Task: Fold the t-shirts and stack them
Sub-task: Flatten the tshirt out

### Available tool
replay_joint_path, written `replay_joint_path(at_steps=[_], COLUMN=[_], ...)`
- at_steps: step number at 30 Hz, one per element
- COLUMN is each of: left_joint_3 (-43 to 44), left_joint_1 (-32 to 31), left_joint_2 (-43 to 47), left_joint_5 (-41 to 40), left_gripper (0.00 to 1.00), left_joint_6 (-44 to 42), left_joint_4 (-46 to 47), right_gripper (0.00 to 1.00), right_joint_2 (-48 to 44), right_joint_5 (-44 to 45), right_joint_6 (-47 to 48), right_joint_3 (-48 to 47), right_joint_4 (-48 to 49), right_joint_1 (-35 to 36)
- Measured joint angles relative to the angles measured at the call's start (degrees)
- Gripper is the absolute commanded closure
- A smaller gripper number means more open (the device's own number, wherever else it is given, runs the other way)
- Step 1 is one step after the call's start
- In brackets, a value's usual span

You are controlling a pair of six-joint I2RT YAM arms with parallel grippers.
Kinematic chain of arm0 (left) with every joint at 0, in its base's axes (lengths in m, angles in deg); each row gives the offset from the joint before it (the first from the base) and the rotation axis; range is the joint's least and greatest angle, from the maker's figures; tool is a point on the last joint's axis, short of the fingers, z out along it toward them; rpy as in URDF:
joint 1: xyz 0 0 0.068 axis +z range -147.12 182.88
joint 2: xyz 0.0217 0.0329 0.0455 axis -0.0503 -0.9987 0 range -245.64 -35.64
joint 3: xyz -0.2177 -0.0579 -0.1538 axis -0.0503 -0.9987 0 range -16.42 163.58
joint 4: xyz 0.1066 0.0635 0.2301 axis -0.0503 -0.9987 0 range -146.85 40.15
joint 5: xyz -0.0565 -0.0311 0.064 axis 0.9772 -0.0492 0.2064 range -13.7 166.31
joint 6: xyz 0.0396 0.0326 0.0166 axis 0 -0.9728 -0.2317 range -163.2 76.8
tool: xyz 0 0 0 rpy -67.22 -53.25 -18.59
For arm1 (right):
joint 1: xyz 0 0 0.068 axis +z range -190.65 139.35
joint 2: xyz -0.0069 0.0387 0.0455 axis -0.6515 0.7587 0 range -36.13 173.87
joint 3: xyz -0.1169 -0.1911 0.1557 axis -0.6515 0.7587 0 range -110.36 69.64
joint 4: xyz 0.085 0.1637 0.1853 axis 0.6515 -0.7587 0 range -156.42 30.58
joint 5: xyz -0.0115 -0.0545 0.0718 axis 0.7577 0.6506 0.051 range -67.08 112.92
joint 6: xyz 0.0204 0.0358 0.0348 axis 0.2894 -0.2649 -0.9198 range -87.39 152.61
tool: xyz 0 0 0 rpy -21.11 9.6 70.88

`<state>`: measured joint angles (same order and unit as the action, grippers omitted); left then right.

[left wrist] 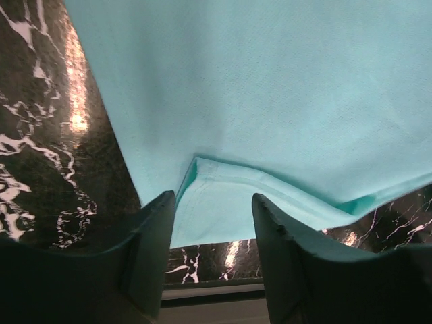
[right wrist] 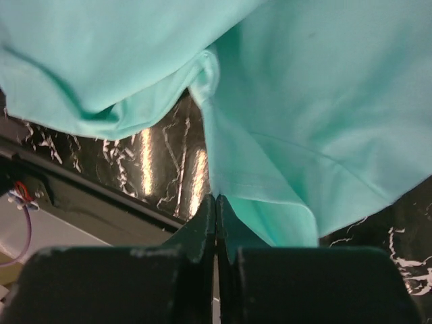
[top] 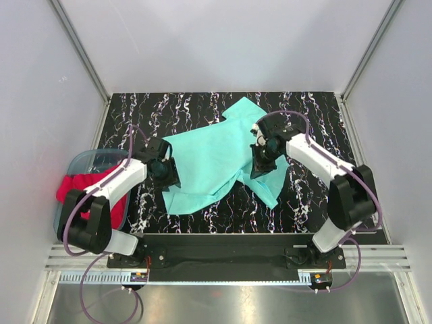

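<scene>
Ops: status on table?

Bench: Black marbled top. The teal shirt lies spread over the middle of it, mostly flat and not folded. That shirt is my reference for everything below.

Ops: Shape of it?

Bench: One sleeve points to the far side. The near right part is rumpled, with a flap doubled over.

Ops: Next biggest?

Bench: The tub, translucent blue-grey, is well left of the teal shirt. The red shirt is bunched inside it. It does not touch the teal shirt.

Ops: Left side?

Bench: The left gripper sits at the teal shirt's left edge, toward its near-left corner. In the wrist view the jaws stand wide apart. A turned-over hem corner lies in the gap between the fingers. Neither finger is pinching it, so nothing is held.

Ops: Right side?

Bench: The right gripper is on the teal shirt's right part, over the rumpled area. In the wrist view the jaws are pressed together with no gap. The cloth edge runs straight into the tips, so it reads as clamped on the teal shirt. A ridge of cloth runs away from the tips.
</scene>
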<state>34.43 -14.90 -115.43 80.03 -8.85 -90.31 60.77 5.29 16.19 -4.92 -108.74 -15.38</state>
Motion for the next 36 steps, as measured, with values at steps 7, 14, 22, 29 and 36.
replay_joint_path(at_steps=[7,14,22,29,36], left_joint_3=[-2.1,-2.7,-2.7,-2.7,-2.7], left_joint_1=[0.0,0.0,0.0,0.0,0.0], left_joint_2=[-2.1,-4.2,-7.1,-8.0,-8.2], left_joint_5=[4.8,5.1,4.6,3.5,1.3], left_gripper=[0.39,0.46,0.51,0.57,0.65], left_joint_6=[1.3,1.9,1.9,1.9,1.6], left_joint_4=[3.7,6.0,6.4,6.3,6.1], right_gripper=[0.78,0.42,0.43,0.45,0.45], right_joint_2=[-3.3,-4.8,-14.5,-18.3,-19.8], right_joint_5=[-1.6,-4.0,-0.1,-0.1,-0.4], right_joint_6=[-2.1,-6.3,-8.7,-11.2,-12.5], right_joint_3=[5.0,10.7,12.4,18.3,20.7], right_joint_4=[0.2,0.9,-1.1,-0.9,-0.9], right_joint_1=[9.5,11.3,9.8,7.1,5.1])
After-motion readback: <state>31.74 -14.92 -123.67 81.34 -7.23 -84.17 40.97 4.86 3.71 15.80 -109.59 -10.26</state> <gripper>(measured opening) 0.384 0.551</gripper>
